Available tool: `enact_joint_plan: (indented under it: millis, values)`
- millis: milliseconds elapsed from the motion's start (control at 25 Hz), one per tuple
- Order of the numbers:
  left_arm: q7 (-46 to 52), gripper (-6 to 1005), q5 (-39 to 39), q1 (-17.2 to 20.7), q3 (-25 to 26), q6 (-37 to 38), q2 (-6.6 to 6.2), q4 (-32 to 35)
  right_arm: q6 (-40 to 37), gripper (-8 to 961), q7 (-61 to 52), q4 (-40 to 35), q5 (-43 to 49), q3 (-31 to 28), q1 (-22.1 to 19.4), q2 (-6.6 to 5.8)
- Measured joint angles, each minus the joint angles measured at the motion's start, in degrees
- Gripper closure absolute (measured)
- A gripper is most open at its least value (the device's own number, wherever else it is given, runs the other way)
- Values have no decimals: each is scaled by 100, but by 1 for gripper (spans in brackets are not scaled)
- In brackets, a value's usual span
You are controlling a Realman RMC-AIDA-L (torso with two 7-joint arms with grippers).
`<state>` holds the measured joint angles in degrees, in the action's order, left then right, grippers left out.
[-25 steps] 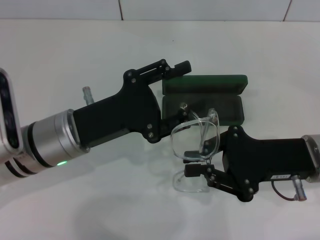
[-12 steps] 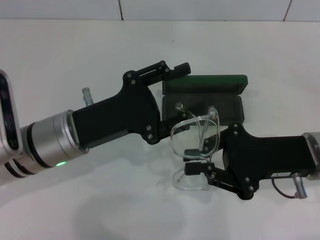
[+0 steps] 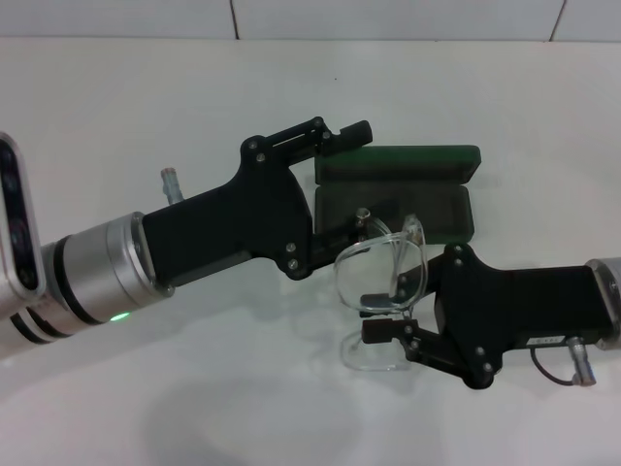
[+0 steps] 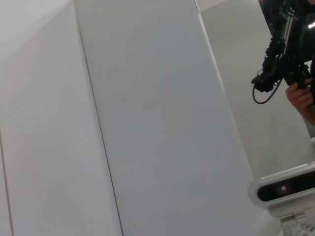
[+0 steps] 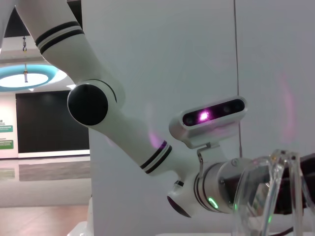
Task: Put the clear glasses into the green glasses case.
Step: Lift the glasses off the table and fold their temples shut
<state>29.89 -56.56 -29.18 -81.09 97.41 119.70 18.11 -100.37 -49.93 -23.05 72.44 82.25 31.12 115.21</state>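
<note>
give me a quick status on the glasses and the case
Right end effector shut on clear glasses, held just in front of the open green glasses case. Left end effector open, above the case's left end.

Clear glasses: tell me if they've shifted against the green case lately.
Yes. The clear glasses shifted slightly right and down, away from the green glasses case, held in the right claw.

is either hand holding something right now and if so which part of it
The right hand holds the clear glasses by the bridge between the lenses. The left hand holds nothing.
</note>
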Motion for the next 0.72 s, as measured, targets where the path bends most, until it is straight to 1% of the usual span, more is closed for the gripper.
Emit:
enact_joint_plan:
  millis: [280, 440, 720]
  values:
    - [-6, 380, 24, 35, 15, 5, 0, 0, 19, 770, -67, -74, 91, -3, 2, -39]
    - [-17, 380, 40, 40, 26, -29, 0, 0, 23, 768, -91, -174, 276, -7, 1, -32]
    - [-18, 381, 17, 20, 92, -190, -2, -59, -184, 764, -64, -328, 294, -15, -58, -16]
